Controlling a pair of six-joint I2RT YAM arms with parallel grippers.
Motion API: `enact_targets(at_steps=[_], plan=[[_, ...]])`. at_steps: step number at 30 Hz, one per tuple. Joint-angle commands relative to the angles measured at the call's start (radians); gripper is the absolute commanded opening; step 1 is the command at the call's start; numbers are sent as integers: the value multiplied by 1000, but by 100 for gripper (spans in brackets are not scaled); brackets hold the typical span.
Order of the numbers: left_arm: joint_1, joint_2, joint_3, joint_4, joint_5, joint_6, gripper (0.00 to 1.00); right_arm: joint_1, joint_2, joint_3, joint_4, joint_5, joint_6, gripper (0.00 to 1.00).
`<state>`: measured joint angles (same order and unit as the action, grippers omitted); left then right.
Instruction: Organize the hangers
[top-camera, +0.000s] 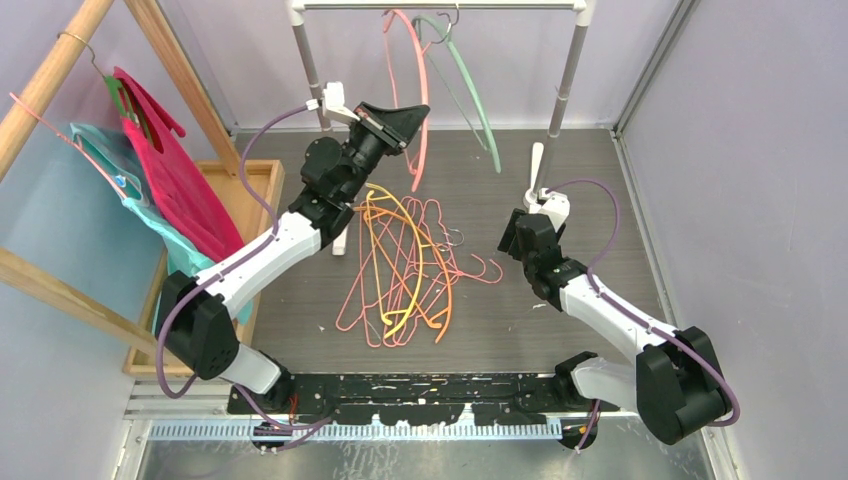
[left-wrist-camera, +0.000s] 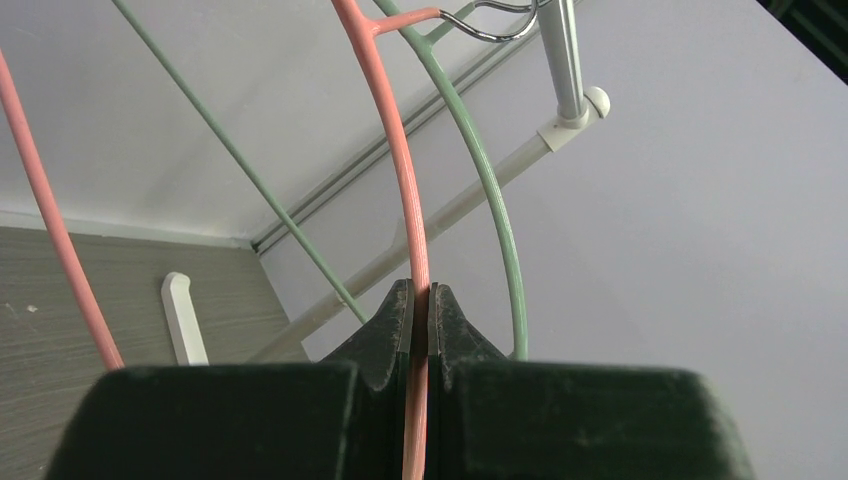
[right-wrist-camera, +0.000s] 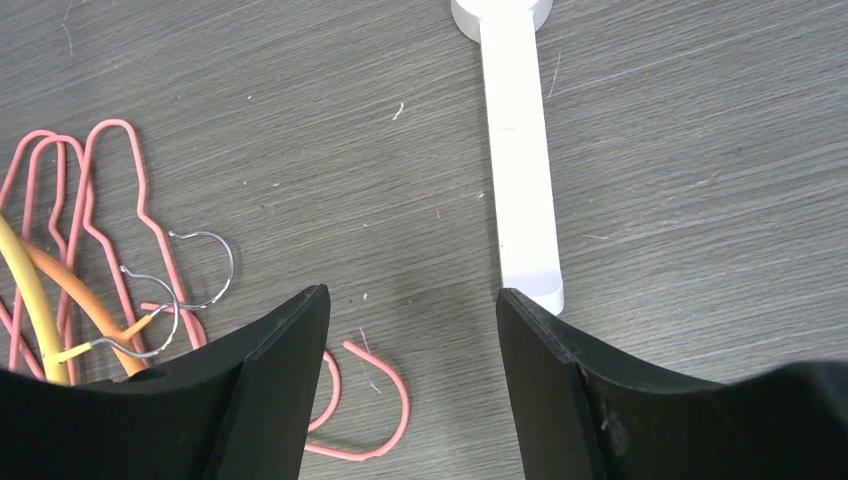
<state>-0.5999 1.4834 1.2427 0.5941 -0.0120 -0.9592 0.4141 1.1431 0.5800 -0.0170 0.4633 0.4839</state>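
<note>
A pink hanger and a grey-green hanger hang from the white rail at the back. My left gripper is shut on the pink hanger's arm, with the grey-green hanger just beside it. A pile of pink wire hangers, an orange hanger and a yellow hanger lies on the floor in the middle. My right gripper is open and empty just right of the pile, above pink hooks and the yellow and orange necks.
The rack's white foot lies on the floor ahead of my right gripper, and its post rises behind. A wooden stand at the left carries magenta and teal garments over a wooden tray.
</note>
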Motion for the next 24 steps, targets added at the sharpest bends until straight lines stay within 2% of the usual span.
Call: enact_targets(at_steps=[1, 9, 15, 24], plan=[[5, -17, 45, 178, 29, -22, 0, -9, -10, 32, 27, 25, -8, 68], [8, -115, -71, 196, 84, -4, 0, -11, 23, 31, 41, 3, 2, 68], [8, -176, -105, 178, 109, 18, 0, -10, 35, 37, 47, -5, 5, 68], [9, -142, -4, 126, 101, 22, 0, -10, 44, 57, 42, -8, 5, 67]])
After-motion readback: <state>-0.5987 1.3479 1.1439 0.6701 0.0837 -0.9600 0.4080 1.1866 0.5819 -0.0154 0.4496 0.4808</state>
